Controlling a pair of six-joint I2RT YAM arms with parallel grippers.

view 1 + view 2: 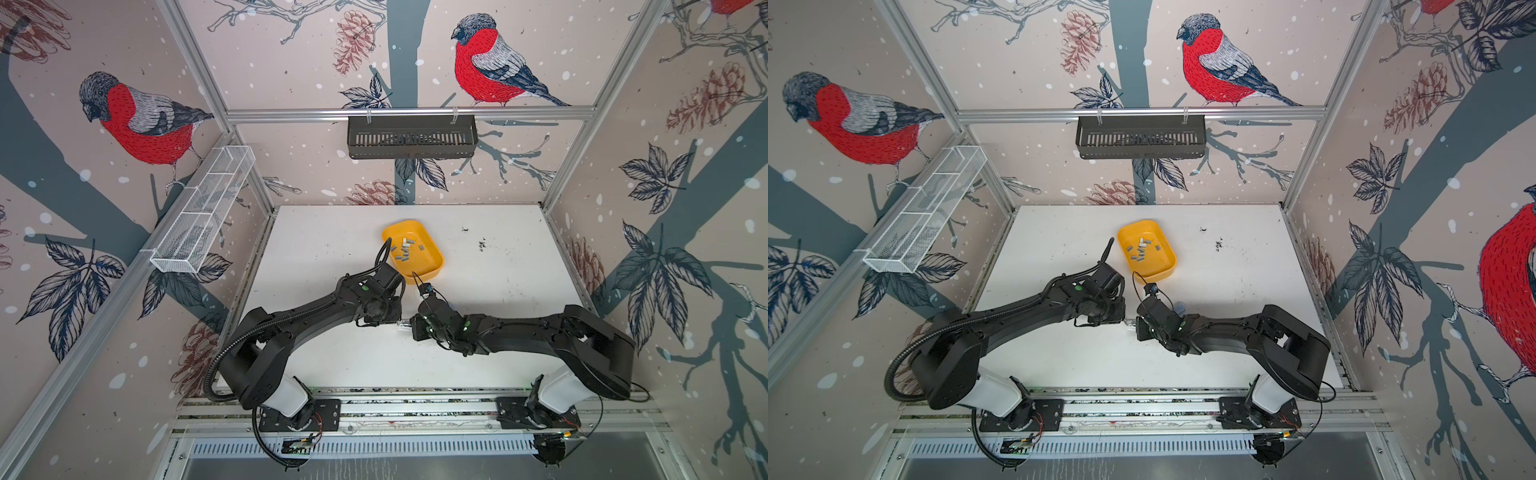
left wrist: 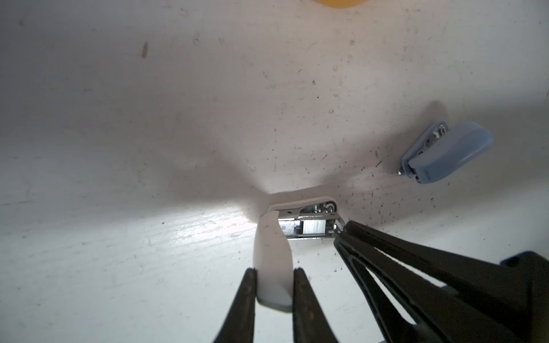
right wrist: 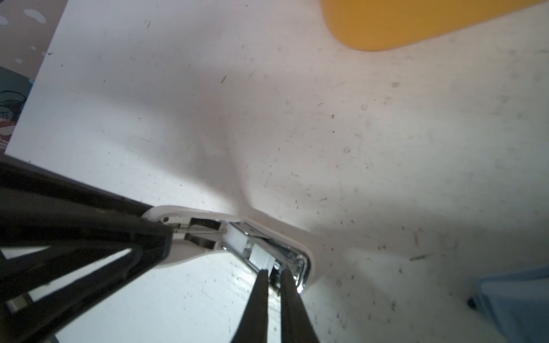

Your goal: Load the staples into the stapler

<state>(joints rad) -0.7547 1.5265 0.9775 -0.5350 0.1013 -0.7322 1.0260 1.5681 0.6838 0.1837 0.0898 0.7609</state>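
Observation:
A white stapler (image 2: 300,205) lies open on the table between both arms; in a top view only a sliver of it (image 1: 402,326) shows. My left gripper (image 2: 273,271) is shut on its raised white lid (image 2: 271,252). A silver strip of staples (image 3: 261,255) sits in the bare metal magazine (image 2: 309,227). My right gripper (image 3: 274,270) points into the magazine's front end right beside that strip, jaws a narrow slit apart with nothing between them. Several more staples (image 1: 405,249) lie loose in the yellow tray (image 1: 432,268), beyond both grippers.
A second stapler, blue (image 2: 445,151), lies closed on the table just to the right of the right gripper (image 1: 1144,322). A black basket (image 1: 411,137) hangs on the back wall and a white mesh rack (image 1: 203,212) on the left wall.

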